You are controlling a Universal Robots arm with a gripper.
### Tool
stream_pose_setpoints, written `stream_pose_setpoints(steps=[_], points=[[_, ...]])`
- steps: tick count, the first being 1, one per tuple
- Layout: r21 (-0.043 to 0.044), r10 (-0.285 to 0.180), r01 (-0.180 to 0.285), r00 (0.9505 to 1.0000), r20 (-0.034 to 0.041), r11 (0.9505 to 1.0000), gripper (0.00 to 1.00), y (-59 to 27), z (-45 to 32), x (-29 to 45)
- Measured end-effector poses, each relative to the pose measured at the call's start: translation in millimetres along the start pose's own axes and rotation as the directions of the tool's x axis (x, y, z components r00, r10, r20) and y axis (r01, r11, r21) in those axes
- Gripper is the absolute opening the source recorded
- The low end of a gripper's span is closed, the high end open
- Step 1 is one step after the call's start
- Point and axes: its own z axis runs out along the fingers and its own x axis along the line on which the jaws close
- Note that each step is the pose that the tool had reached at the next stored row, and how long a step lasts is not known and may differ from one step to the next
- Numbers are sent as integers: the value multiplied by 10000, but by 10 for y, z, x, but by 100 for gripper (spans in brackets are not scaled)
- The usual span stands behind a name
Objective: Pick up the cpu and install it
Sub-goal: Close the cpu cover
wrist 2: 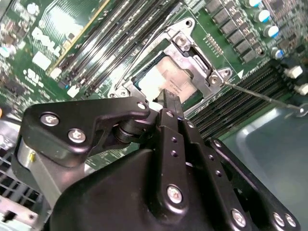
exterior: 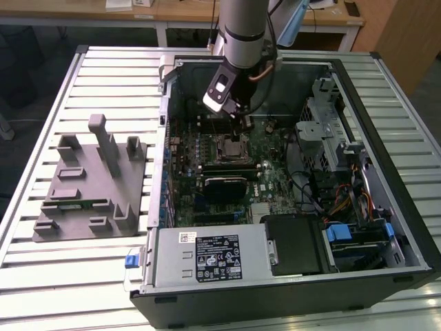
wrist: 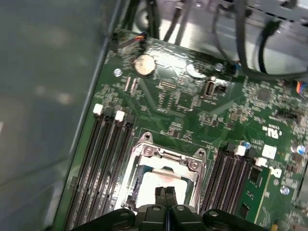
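The cpu (wrist 2: 161,79) (wrist: 153,185), a pale silvery square, lies flat inside the metal-framed socket (wrist 2: 185,41) (wrist: 168,155) on the green motherboard. My gripper (wrist 2: 168,98) (wrist: 165,193) hangs just over the chip's edge, its two thin fingers pressed together with nothing between them. I cannot tell whether the tips touch the chip. In the exterior view the arm reaches down into the open computer case, and the gripper (exterior: 241,118) is just above the socket (exterior: 231,146).
Memory slots (wrist: 108,154) flank the socket on both sides. A grey plastic holder block (exterior: 89,183) with upright posts sits on the slatted table at the exterior view's left. Inside the case are a power supply (exterior: 207,255), a drive cage (exterior: 324,131) and cables (exterior: 344,203).
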Motion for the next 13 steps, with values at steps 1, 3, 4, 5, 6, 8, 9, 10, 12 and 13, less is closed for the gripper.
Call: stream_pose_setpoints(steps=[1,3,4,5,6,8,9,10,12,13], points=[[-3,-180,180,9998,-2,9998,11,0,1,0],[-10,-539,539,9985,-7,9985,11,0,2,0],[-13,-734,734,9973,-9,9973,11,0,3,0],[-17,-915,915,9958,-11,9958,11,0,3,0],[-20,-1092,1092,9940,-13,9940,11,0,4,0],[-27,-1450,1449,9894,-17,9894,11,0,6,0],[-31,-1627,1627,9867,-18,9867,11,0,6,0],[-35,-1804,1804,9836,-20,9836,11,0,7,0],[-42,-2173,2173,9761,-23,9761,11,0,9,0],[-46,-2347,2347,9721,-24,9721,11,0,9,0]])
